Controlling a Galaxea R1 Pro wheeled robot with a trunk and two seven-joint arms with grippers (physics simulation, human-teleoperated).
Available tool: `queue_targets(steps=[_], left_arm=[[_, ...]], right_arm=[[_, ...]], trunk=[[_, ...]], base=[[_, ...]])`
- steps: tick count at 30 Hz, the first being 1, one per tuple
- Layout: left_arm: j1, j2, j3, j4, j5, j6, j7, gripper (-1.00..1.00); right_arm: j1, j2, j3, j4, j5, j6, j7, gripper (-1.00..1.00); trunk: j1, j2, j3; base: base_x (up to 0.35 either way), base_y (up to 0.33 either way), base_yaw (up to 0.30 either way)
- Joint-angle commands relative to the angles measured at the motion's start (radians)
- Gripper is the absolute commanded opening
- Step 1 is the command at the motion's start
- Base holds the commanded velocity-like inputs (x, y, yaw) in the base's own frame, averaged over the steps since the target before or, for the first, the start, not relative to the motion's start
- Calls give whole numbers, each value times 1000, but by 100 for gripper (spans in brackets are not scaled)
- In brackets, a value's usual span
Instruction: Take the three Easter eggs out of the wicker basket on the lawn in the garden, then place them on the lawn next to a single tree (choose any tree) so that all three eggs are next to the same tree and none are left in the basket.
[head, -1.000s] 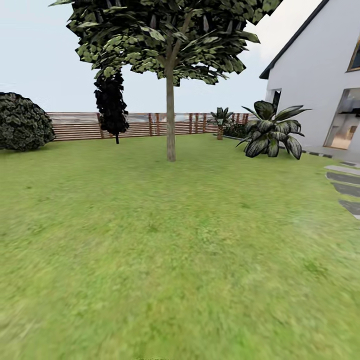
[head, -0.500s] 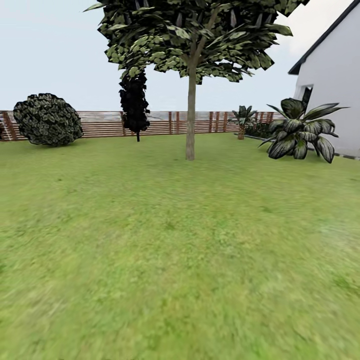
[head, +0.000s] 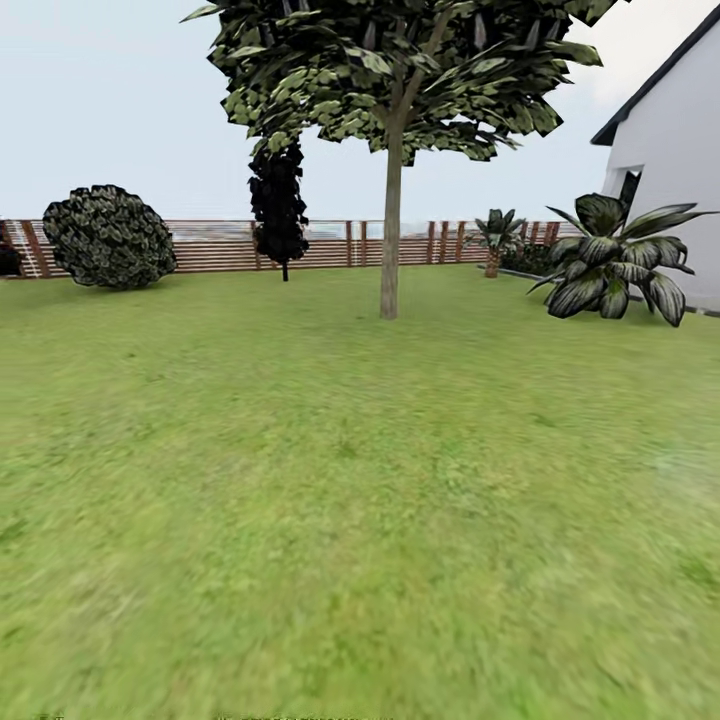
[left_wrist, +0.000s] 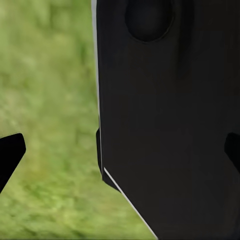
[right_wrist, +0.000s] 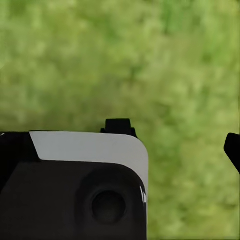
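Head view looks across the broad green lawn (head: 350, 500) to a slim grey-brown trunked tree (head: 390, 240); eggs and basket are out of sight. Both claws are open and empty. Best to scan slowly for the basket.

Home garden, lawn (head: 330, 480), tree (head: 390, 240), fence (head: 320, 245), white house (head: 680, 170)

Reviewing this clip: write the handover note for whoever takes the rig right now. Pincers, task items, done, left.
Left pincer: tips spread, nothing between them. Right pincer: also spread and empty, above the lawn.
Ahead on the grass stands a thin-trunked tree, with a round bush and a black-foliage tree by the fence.
No eggs or wicker basket in sight, so progress cannot be judged.
Left: find the basket, move all three eggs beside one tree.
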Motion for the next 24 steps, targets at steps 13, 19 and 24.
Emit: queue_targets(steps=[13,19,24], left_arm=[[0,0,0,-1,0,-1,0,100],[0,0,0,0,0,-1,0,100],[0,0,0,0,0,-1,0,100]], right_arm=[[0,0,0,1,0,-5,0,100],[0,0,0,1,0,-4,0,100],[0,0,0,1,0,-5,0,100]], trunk=[[0,0,-16],[0,0,-21],[0,0,-23]], base=[[0,0,208],[0,0,250],[0,0,276]])
